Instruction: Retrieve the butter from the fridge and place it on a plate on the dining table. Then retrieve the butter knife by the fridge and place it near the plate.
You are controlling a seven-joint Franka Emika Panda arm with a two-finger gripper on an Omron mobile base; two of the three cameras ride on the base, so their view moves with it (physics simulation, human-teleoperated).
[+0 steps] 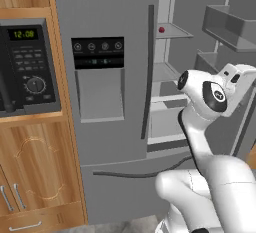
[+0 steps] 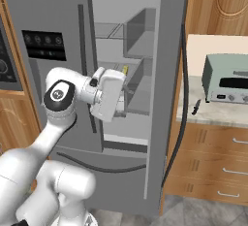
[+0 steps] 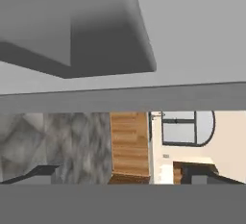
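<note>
one small yellow butter (image 2: 125, 70) stick stands on a door shelf of the open fridge (image 1: 112, 127), just beyond the wide-open, empty gripper (image 3: 125, 172); likely light, soft and greasy, it is best pinched gently across its long flat sides.

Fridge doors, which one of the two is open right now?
The right-hand door of the fridge is swung open, baring the shelves. The left door, with the black dispenser panel, is shut.
</note>
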